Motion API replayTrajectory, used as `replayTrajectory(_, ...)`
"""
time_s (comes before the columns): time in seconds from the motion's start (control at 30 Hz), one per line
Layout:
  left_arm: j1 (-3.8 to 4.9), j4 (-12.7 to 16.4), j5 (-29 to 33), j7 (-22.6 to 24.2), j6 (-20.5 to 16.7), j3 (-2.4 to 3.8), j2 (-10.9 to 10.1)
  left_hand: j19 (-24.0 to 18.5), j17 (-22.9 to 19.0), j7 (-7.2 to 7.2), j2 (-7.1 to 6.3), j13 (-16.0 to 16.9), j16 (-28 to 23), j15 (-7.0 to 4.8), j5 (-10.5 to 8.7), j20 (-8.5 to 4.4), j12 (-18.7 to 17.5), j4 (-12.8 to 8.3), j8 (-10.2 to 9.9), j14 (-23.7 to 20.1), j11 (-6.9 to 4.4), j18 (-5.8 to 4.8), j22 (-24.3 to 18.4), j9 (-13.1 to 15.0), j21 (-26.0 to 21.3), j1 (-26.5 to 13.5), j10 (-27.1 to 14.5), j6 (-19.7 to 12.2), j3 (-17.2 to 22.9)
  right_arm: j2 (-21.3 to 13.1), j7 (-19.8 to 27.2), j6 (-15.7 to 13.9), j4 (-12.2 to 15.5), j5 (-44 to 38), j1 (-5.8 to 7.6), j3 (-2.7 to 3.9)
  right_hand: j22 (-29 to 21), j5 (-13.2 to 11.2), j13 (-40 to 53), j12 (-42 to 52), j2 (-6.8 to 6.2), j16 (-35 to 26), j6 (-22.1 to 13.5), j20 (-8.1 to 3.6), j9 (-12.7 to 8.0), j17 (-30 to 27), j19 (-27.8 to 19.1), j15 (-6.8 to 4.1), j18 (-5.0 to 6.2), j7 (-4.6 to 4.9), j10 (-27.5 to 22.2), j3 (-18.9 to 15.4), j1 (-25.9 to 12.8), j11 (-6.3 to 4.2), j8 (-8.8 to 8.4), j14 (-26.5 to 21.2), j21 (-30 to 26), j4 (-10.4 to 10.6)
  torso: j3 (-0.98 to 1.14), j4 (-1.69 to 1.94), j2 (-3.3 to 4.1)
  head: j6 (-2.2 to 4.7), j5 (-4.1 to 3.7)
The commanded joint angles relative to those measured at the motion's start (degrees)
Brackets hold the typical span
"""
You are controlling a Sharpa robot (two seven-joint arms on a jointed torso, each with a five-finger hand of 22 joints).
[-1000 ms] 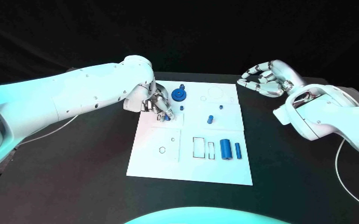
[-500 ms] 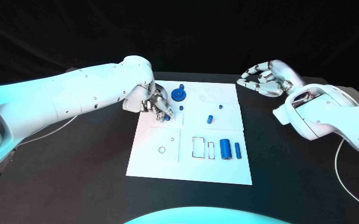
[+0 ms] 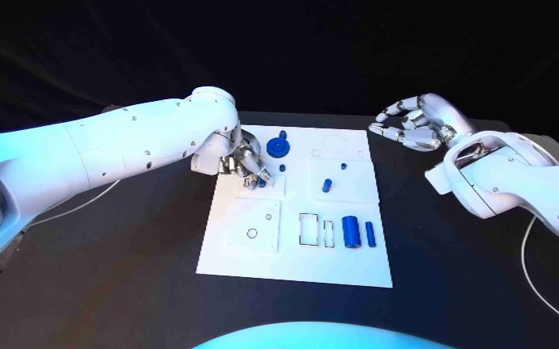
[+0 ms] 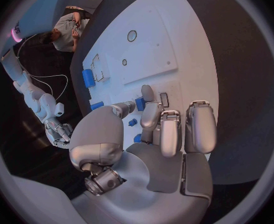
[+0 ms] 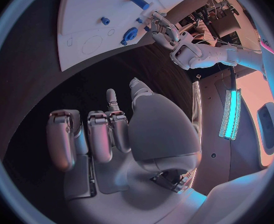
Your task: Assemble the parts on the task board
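head view: left hand [image 3: 242, 163] held above the far-left part of the task board [image 3: 262, 252], fingers curled down, a small blue part [image 3: 263, 181] right at the fingertips — cannot tell whether pinched or merely touched. left wrist view: same hand [image 4: 158, 134], fingers [image 4: 149, 115] bent toward a short blue piece [image 4: 139, 103] on the white plate. right hand [image 3: 414, 125] hovered over black table [image 3: 466, 268] beside the board's far-right corner, fingers curled inward, holding nothing. blue gear [image 3: 279, 147] near the far edge; two blue cylinders [image 3: 350, 232] lying toward the near-right.
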Motion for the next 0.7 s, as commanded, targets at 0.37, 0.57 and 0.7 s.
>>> replayTrajectory(0.37, -0.28, 2.40, -1.39, 0.48, -4.14, 1.19, -2.40, 0.15, 15.10, -0.05, -1.14, -0.44, 0.20, -0.37, -0.34, -0.21, -0.34, 0.13, -0.14, 6.07, 0.00, -0.34, -0.29, 0.17, -0.02, -0.16, 0.18, 0.37, -2.06, -0.05, 0.50, 0.64, -0.18, -0.49, -0.27, 0.00, 11.85, 0.36, 10.27, -0.23, -0.09, -0.25, -0.21, -0.32, 0.09, 9.93, 3.36, -0.27, 0.88, 0.01, 1.72, -0.28, -0.21, -0.34, 0.09, 4.86, -0.39, -0.11, -0.07, 0.06, -0.04, 0.26, -0.42)
replayTrajectory(0.57, -0.23, 4.02, -0.93, 0.85, -6.85, 3.26, -3.51, 0.07, 14.93, -0.03, -1.22, -1.38, 0.12, -0.40, 0.07, -0.26, -1.01, -0.07, -0.19, 6.02, -0.01, -0.29, -0.49, 0.27, -0.17, 0.77, -0.34, 0.04, -2.64, 0.11, 0.61, 0.63, -0.51, -0.48, -0.56, 0.00, 11.85, 0.36, 10.27, -0.23, -0.09, -0.25, -0.21, -0.32, 0.09, 9.93, 3.36, -0.27, 0.88, 0.01, 1.72, -0.28, -0.21, -0.34, 0.09, 4.86, -0.39, -0.11, -0.12, 0.00, -0.11, 0.45, -0.26)
replayTrajectory(0.7, -0.01, 5.17, 0.05, 1.02, -8.03, 4.81, -4.62, -0.45, 13.89, 0.23, -1.32, -3.72, -0.39, -0.28, 0.38, -0.21, -2.70, -0.08, -0.43, 5.71, 0.20, -0.05, -1.67, 0.41, -0.93, 2.37, -1.73, -0.86, -3.51, 0.22, 0.63, 0.65, -0.74, -0.46, -0.75, 0.00, 11.85, 0.35, 10.26, -0.23, -0.10, -0.25, -0.29, -0.33, 0.11, 9.96, 3.36, -0.27, 0.88, 0.01, 1.72, -0.34, -0.27, -0.34, 0.15, 4.87, -0.40, -0.10, -0.05, 0.05, -0.06, 0.57, -0.29)
